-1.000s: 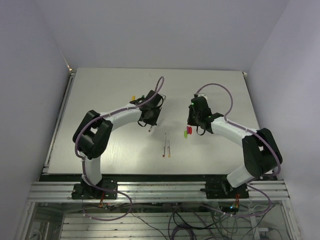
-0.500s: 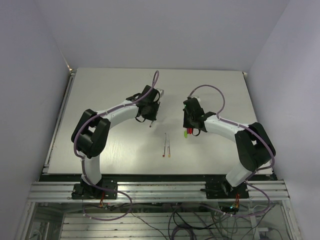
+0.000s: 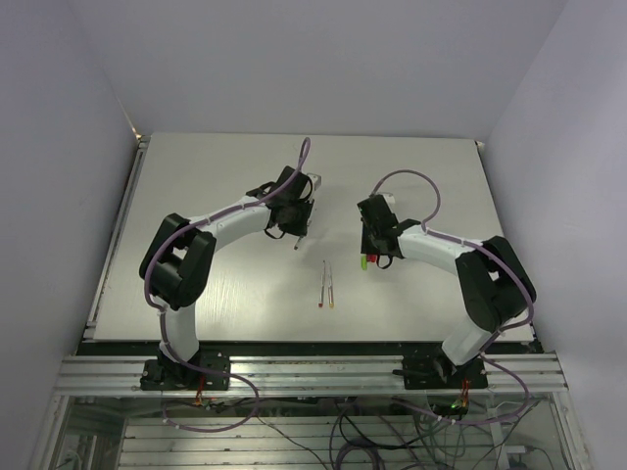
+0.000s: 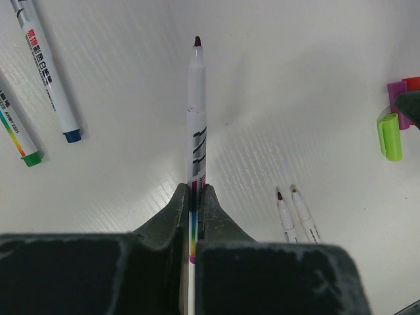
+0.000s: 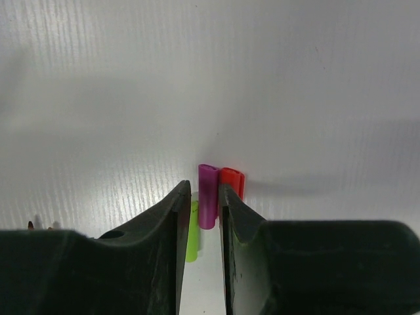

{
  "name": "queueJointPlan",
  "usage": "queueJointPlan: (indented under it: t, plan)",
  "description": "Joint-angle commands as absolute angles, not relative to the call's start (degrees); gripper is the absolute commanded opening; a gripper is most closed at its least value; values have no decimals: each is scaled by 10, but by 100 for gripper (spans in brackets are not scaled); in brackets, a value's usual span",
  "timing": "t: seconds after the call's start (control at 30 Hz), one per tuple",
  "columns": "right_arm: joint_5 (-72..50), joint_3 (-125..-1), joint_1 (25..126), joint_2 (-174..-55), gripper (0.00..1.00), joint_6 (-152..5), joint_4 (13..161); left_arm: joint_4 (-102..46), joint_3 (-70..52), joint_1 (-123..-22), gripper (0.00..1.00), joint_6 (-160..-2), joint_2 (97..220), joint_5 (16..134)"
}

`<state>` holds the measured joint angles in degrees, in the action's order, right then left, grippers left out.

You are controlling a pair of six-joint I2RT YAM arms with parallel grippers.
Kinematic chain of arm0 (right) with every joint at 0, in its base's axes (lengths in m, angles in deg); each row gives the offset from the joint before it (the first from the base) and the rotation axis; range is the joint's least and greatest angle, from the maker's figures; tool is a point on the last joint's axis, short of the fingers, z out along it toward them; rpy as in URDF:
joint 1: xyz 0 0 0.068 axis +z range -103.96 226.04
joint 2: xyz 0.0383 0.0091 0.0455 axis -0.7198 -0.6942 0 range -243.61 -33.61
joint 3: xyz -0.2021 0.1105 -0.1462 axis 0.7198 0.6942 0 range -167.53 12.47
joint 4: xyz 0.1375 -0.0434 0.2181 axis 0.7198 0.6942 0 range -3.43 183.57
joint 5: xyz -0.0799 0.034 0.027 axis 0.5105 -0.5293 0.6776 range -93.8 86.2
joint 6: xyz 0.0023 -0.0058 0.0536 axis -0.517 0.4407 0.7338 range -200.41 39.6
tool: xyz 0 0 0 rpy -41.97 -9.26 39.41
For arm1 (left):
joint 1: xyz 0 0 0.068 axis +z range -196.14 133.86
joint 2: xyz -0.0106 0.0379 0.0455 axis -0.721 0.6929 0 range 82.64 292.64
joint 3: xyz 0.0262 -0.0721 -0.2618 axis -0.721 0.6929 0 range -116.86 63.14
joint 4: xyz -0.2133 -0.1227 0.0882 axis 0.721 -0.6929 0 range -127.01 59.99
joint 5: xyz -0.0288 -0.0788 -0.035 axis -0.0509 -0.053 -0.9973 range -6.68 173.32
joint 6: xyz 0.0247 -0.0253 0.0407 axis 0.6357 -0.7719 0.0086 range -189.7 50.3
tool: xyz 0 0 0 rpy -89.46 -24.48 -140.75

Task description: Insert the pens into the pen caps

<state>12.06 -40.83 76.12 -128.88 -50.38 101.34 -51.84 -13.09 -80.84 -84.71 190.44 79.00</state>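
Nearest the arm bases on the white table, two loose pens lie side by side and close together; the overhead view gives them a red and an orange fleck at their near ends, while the left wrist view shows thin white barrels with bare nibs, one dark red and one brownish. Just beyond them the left gripper has its fingers pressed tight on the held pen, pinching the barrel near its rainbow-striped tail so that the rest juts straight out ahead, a white shaft with grey markings ending in a small dark red nib, uncapped and well apart from the caps. Level with it on the right, the right gripper hangs low over three caps bunched on the table: its fingers stand narrowly apart, straddling the near end of the purple cap, and a sliver of the light green cap shows between one finger and the purple one, so they are not closed on it. The right wrist view shows the red cap lying flush against the purple cap, both stubby and rounded; from overhead the cluster is little more than a green fleck at the fingertips. Only the left wrist view shows, farther off, the blue-ended pen and the green-ended pen, white barrels with printed lettering, lying near each other
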Motion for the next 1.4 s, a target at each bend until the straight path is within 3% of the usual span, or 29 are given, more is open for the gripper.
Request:
queueJointPlan:
  t: [0.0,1.37]
  plan:
    - [131,-418,764,-1301,24,-493,1017,-498,-127,-805,7,-850,1906,769]
    - [139,-432,766,-1337,22,-477,1106,-500,-137,-804,7,-844,1923,749]
